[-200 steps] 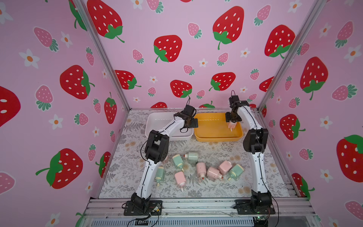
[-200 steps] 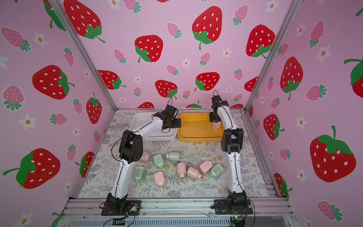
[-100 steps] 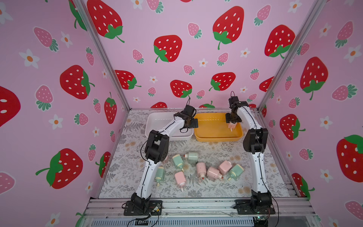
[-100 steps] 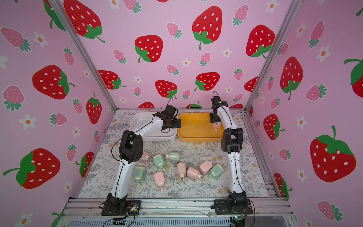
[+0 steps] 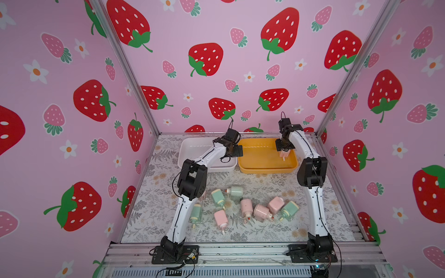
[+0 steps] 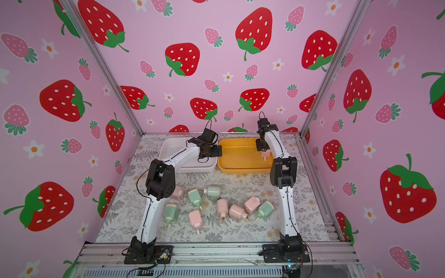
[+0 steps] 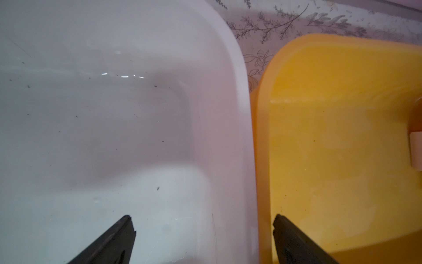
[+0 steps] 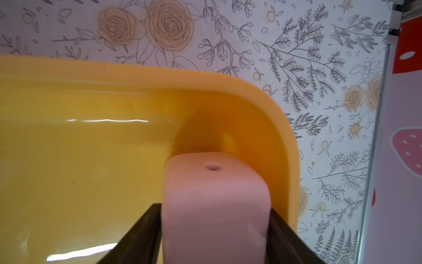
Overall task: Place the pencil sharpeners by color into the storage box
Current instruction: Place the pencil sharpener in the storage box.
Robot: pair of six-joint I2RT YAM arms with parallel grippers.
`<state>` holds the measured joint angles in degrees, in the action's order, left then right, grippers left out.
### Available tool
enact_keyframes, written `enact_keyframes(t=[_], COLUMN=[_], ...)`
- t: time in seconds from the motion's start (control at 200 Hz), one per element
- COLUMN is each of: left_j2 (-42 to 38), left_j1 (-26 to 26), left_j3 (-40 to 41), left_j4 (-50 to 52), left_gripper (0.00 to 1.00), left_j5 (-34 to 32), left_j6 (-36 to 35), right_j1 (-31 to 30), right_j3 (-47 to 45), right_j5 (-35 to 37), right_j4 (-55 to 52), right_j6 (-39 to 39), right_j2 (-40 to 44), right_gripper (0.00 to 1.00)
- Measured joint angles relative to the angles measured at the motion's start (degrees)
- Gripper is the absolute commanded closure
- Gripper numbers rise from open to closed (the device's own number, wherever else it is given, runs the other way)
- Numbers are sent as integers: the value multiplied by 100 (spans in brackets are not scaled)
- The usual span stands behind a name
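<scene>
My right gripper (image 8: 215,210) is shut on a pale pink pencil sharpener (image 8: 214,201), one black finger against each side. It hangs over the right end of the yellow storage box (image 5: 267,170), near that box's far corner (image 8: 262,102). Both top views show the held sharpener (image 5: 284,154) (image 6: 265,156) just below the right gripper (image 5: 283,149). My left gripper (image 7: 203,222) is open and holds nothing. It hovers over the gap between the white storage box (image 5: 184,154) and the yellow one. Several pink and mint green sharpeners lie loose on the table, such as a green one (image 5: 235,191) and a pink one (image 5: 221,217).
The loose sharpeners cluster at the table's middle front between the two arm bases; one pink sharpener (image 6: 177,192) is partly behind the left arm. Both boxes stand side by side at the back. Metal frame posts and strawberry-print walls close in three sides.
</scene>
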<state>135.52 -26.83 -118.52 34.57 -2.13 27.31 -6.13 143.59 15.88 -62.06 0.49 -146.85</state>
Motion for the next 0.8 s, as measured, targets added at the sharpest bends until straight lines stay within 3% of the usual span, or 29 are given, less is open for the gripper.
enact_keyframes(t=[0.295, 0.42, 0.645, 0.8], left_j2=[0, 0, -90, -555], left_j1=[0, -7, -44, -109], left_j3=[0, 0, 11, 317], left_j4=[0, 0, -4, -46], left_gripper=[0, 0, 0, 0], left_j5=[223, 310, 472, 623], left_j6=[-11, -42, -76, -160], right_j1=[-59, -94, -243, -433], right_j3=[-170, -516, -1429, -2715], right_j5=[-35, -136, -184, -162], right_j4=[42, 151, 573, 1191], right_j6=[-50, -70, -57, 85], right_j2=[173, 535, 1432, 2332], right_gripper=[22, 0, 0, 0])
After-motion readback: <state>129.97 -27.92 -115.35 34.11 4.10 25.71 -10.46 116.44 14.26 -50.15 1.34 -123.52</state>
